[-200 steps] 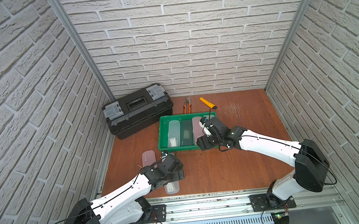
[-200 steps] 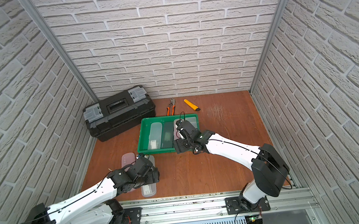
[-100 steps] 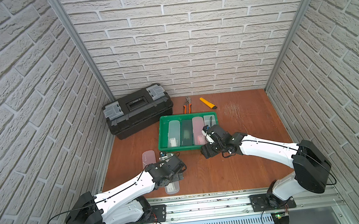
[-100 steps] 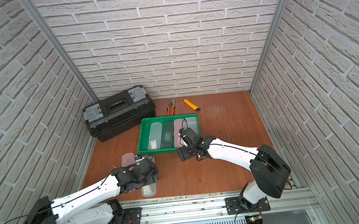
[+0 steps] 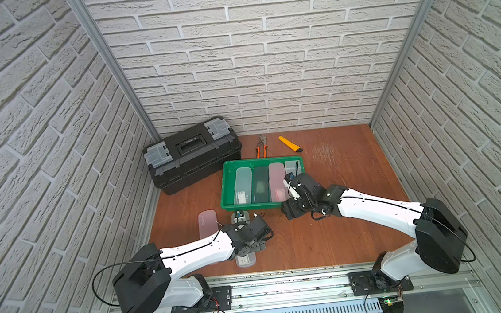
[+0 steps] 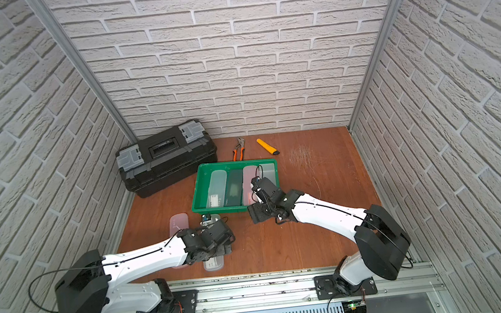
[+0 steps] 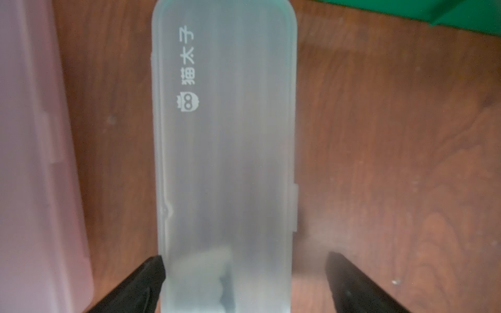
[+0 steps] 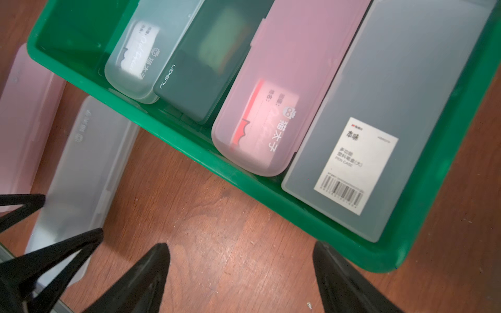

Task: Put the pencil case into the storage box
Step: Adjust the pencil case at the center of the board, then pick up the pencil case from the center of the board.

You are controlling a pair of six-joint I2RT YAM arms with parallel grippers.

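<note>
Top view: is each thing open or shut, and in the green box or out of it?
storage box: holds four pencil cases, lying flat side by side.
loose clear pencil case: shut, on the table, outside the box.
loose pink pencil case: on the table, outside the box.
left gripper: open, astride the loose clear pencil case.
right gripper: open, empty.
toolbox: shut.

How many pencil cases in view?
6. Four side by side in the storage box: frosted case, dark green case, pink case, large labelled case. Two on the table: another pink case, a clear case between the open jaws of the left gripper. Arms may hide more.
</note>
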